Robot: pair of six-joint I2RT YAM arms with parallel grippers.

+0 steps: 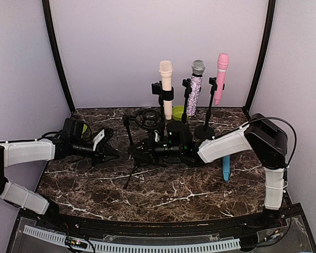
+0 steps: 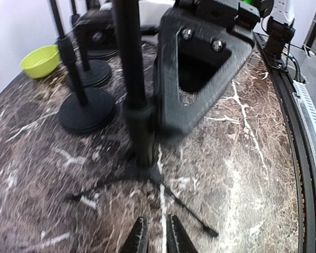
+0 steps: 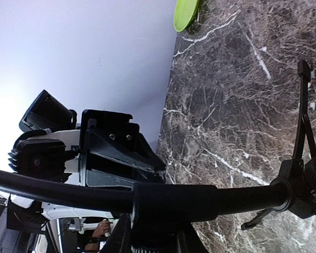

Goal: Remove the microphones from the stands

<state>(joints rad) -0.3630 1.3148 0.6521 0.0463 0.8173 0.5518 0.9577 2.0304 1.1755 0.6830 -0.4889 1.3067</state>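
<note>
Left gripper (image 1: 111, 154) (image 2: 157, 237): fingers slightly apart, nothing between them; hangs low over the worktop (image 1: 163, 195) near the left edge, tips pointing at the tripod stand (image 1: 131, 139) (image 2: 137, 105)

Right gripper (image 1: 145, 149) (image 3: 155, 232): reaches in from the right edge, clamped on the tripod stand's pole at its thicker sleeve (image 3: 174, 203)

Tripod stand: middle of the worktop, upright, legs spread on the marble. A black round mount (image 1: 147, 118) sits at its top; I cannot tell whether a microphone is in it

Along the back edge, three microphones upright in clips on round-base stands:
- cream microphone (image 1: 166, 79), leftmost
- glittery microphone (image 1: 196, 84), in the middle
- pink microphone (image 1: 220, 76), rightmost, tilted slightly

All three are well apart from both my grippers

Green bowl (image 1: 177, 112) (image 2: 39, 59) (image 3: 185, 13): near the back edge, among the stand bases

Blue stick (image 1: 226, 167): lies flat close to the right edge, under my right arm; too small to tell what it is
</note>
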